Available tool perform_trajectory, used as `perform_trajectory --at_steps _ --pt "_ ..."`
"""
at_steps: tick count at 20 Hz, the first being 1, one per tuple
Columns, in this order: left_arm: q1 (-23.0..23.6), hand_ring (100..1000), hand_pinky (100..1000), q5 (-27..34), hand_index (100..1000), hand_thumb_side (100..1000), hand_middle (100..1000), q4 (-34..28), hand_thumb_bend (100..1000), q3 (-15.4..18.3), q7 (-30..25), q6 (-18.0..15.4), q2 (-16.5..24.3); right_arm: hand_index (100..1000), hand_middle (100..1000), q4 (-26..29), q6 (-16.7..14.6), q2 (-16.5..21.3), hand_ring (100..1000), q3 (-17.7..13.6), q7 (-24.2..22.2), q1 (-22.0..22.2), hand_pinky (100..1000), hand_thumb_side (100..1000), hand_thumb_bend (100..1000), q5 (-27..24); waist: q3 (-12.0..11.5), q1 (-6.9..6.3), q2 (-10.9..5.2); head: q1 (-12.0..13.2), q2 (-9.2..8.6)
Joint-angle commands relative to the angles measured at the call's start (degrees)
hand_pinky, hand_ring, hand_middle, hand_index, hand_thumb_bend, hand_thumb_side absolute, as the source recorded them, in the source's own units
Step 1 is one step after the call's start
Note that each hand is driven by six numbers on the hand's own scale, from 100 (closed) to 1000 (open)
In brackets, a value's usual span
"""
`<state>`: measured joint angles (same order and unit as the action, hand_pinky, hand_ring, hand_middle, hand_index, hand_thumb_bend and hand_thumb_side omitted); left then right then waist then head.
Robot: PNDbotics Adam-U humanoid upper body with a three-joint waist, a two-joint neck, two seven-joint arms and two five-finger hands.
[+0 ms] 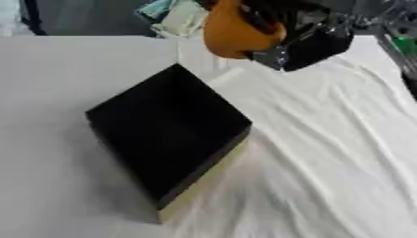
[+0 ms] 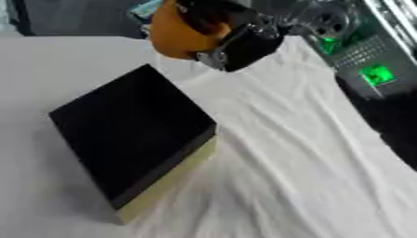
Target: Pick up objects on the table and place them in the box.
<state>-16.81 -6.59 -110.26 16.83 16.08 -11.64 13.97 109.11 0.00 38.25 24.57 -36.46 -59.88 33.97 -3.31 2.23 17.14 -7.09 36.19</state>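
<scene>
Right now my right hand hangs with its fingers curled round an orange rounded object, up at the table's far edge. Below and nearer me sits the black box. If I let go early, I reckon it drops onto the white cloth short of the box.

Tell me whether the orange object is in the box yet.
Not yet. The orange object is held above the table's far edge by the right hand, beyond the black box.
</scene>
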Motion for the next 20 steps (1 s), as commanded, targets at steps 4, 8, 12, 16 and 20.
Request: perform_trajectory --at_steps 4,8,12,16,20 --pt "-0.52 474 434 0.15 509 671 620 -1.56 164 0.01 -0.07 0.17 0.33 373 280 -0.22 -0.85 -4.9 311 2.13 -0.84 -1.05 124 100 100 2.67 -0.43 -0.05 -0.9 0.7 0.33" --pt "-0.52 474 435 0.22 509 674 620 -1.65 160 -0.05 -0.17 0.29 0.13 374 281 -1.92 -2.15 -8.24 312 3.95 -0.86 -0.65 128 100 100 5.48 -0.62 0.0 -0.89 0.85 0.31" --pt "-0.47 473 435 0.31 508 677 620 -1.69 158 -0.05 -0.27 0.35 -0.05 375 282 -5.25 -3.34 -11.2 313 5.26 -0.54 -0.43 129 100 100 7.47 -0.82 0.01 -0.8 0.83 0.2" --pt "-0.48 473 435 0.38 508 679 620 -1.76 156 -0.05 -0.36 0.38 -0.26 376 284 -9.97 -4.57 -14.25 315 6.07 0.65 0.26 130 100 100 10.03 -1.03 -0.02 -0.63 0.63 0.13" --pt "-0.4 473 435 0.42 507 681 619 -1.79 154 -0.05 -0.46 0.43 -0.48 400 312 -14.67 -6.08 -16.62 342 6.89 2.17 0.74 162 100 100 12.47 -1.2 -0.04 -0.53 0.51 -0.07"
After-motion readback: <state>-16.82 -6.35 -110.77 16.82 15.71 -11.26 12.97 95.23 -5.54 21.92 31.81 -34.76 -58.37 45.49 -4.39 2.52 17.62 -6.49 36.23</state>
